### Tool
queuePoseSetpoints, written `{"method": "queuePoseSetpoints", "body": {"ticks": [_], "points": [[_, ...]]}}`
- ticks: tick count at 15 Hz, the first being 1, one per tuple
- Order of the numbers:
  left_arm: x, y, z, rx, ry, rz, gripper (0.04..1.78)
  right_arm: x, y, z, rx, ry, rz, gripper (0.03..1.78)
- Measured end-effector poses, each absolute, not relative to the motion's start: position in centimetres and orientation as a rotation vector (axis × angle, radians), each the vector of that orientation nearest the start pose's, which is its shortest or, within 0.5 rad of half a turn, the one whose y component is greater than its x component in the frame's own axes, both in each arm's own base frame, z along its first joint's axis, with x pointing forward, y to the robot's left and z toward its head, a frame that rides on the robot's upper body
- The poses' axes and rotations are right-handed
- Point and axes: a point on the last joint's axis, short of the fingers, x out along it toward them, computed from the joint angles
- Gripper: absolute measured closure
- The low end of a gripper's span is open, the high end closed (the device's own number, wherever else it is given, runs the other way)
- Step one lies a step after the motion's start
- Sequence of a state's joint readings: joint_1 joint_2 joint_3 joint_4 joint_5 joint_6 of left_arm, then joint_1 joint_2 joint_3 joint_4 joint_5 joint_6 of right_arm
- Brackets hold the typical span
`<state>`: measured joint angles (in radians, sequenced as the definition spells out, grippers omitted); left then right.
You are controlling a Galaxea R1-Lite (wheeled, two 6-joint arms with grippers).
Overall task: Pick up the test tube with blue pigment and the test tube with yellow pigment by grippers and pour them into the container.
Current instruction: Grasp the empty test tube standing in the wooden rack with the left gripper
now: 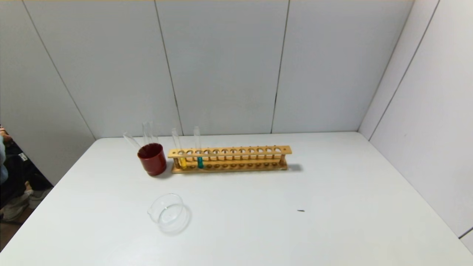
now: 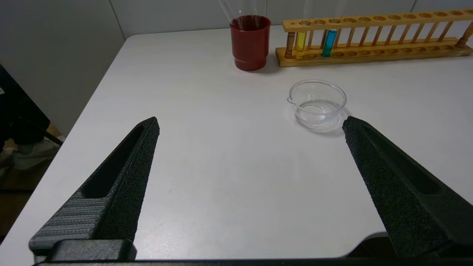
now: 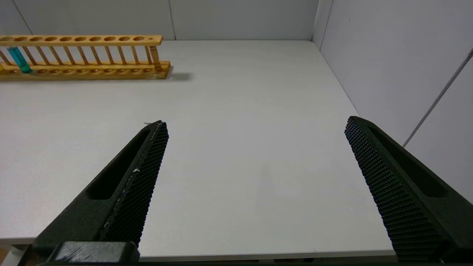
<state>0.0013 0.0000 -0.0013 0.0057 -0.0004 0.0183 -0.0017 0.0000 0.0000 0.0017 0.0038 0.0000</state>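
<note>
The test tube with yellow pigment (image 1: 182, 161) (image 2: 300, 40) and the test tube with blue pigment (image 1: 200, 162) (image 2: 328, 43) (image 3: 18, 59) stand upright side by side at the left end of a wooden rack (image 1: 230, 159). The clear glass container (image 1: 169, 213) (image 2: 317, 103) sits on the table in front of the rack. My left gripper (image 2: 250, 123) hovers open over the near left part of the table, well short of the container. My right gripper (image 3: 255, 123) is open over the near right part of the table, with nothing between its fingers. Neither arm shows in the head view.
A dark red cup (image 1: 152, 159) (image 2: 250, 41) with clear tubes in it stands just left of the rack. A small dark speck (image 1: 300, 210) lies on the white table (image 1: 332, 207). Grey walls close the back and right sides; the table's left edge drops off.
</note>
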Motion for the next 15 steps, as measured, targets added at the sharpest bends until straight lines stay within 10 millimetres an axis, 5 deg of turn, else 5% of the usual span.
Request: {"method": "queuePoseSetpoints", "body": {"ticks": [4,9,12,15], "points": [[-2.8,-0.1,8.9,0.05,-0.027,-0.051,0.07,-2.3,0.0,7.5,0.0,0.002,0.003,0.06],[-4.4,-0.4,14.2,0.049,-0.012,-0.176,0.07,-2.3,0.0,7.5,0.0,0.002,0.003,0.06],[-2.8,-0.4,18.7,0.041,0.025,-0.195,0.07,-2.3,0.0,7.5,0.0,0.002,0.003,0.06],[1.3,-0.5,23.1,0.033,0.062,-0.204,0.07,-2.3,0.0,7.5,0.0,0.002,0.003,0.06]]}}
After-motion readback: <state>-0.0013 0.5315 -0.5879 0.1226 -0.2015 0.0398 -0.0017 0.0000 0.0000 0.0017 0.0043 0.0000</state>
